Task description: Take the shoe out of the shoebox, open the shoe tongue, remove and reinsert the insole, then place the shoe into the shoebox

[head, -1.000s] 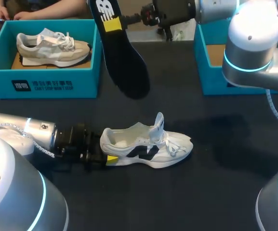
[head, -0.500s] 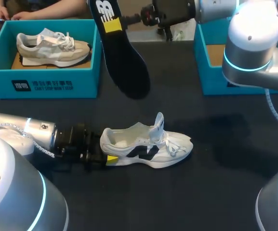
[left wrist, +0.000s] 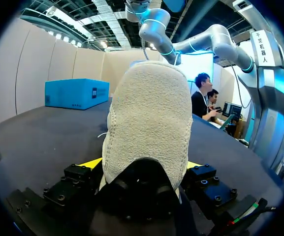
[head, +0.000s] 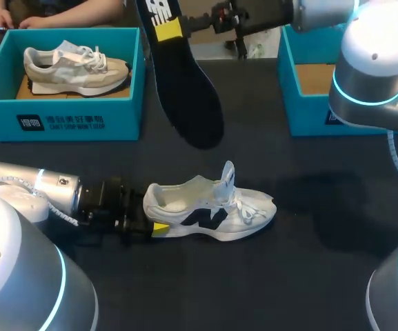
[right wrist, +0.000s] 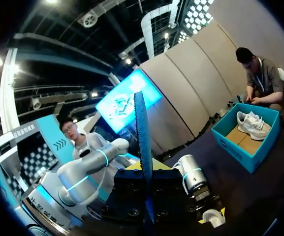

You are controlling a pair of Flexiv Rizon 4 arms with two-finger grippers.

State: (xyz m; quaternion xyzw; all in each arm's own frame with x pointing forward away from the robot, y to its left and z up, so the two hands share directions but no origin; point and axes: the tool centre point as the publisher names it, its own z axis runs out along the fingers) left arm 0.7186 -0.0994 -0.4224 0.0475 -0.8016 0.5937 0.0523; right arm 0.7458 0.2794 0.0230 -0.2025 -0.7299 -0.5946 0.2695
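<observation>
One black insole [head: 185, 89], white-printed heel.

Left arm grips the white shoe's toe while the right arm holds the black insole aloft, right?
Not the toe: the head view shows the left gripper gripping the white shoe by its heel. The right gripper does hold the black insole aloft.

Bright, even light falls from above. On the black cloth table [head: 309, 276] a broad soft shadow lies beyond the toe of the white low-top sneaker [head: 212, 207]. Its heel stays bright white between the left gripper's fingers. The long black foam insole [head: 188, 96] in the right gripper [head: 169, 29] looks matte.
</observation>
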